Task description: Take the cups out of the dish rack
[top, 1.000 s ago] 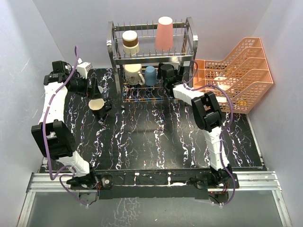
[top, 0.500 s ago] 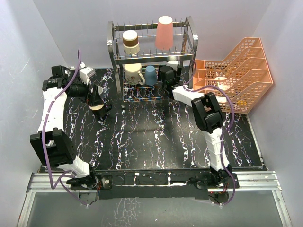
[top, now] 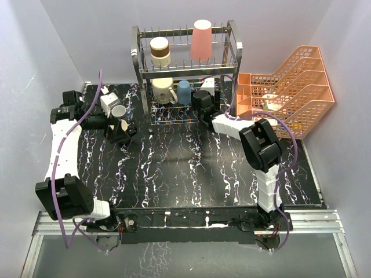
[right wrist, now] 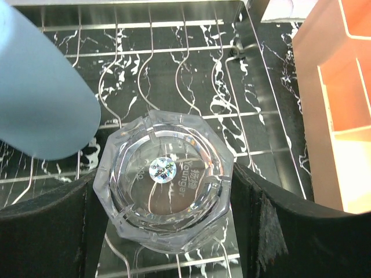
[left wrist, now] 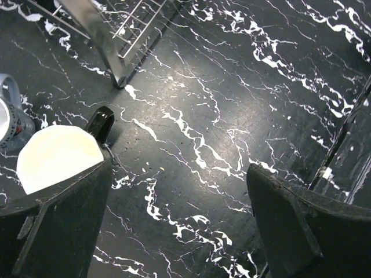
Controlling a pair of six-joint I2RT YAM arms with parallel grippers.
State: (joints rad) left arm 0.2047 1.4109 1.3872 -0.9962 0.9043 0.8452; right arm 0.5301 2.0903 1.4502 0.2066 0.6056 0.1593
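The steel dish rack point(top: 139, 58) stands at the back. Its upper tier holds a brown-and-cream cup point(top: 160, 51) and a tall salmon-pink tumbler point(top: 201, 40). Its lower tier holds a cream mug point(top: 164, 91) and a blue cup point(top: 184, 92). My right gripper point(top: 203, 103) reaches into the lower tier and is shut on an upside-down clear glass point(right wrist: 165, 179), beside the blue cup point(right wrist: 40, 98). My left gripper point(left wrist: 179, 191) is open and empty over the table. The black mug point(left wrist: 55, 156) stands just outside its left finger point(left wrist: 64, 220). A small white cup point(top: 119, 111) stands behind the mug.
Orange mesh stacked trays point(top: 290, 92) stand right of the rack, close to my right arm, and show in the right wrist view point(right wrist: 342, 116). The rack's front left foot point(left wrist: 119, 78) is near the black mug. Black marbled table point(top: 191, 168) lies in front of the rack.
My left gripper has stayed open, the black mug still stands on the table, and the left arm has drawn back. My right gripper has shifted slightly nearer and closed on the glass.
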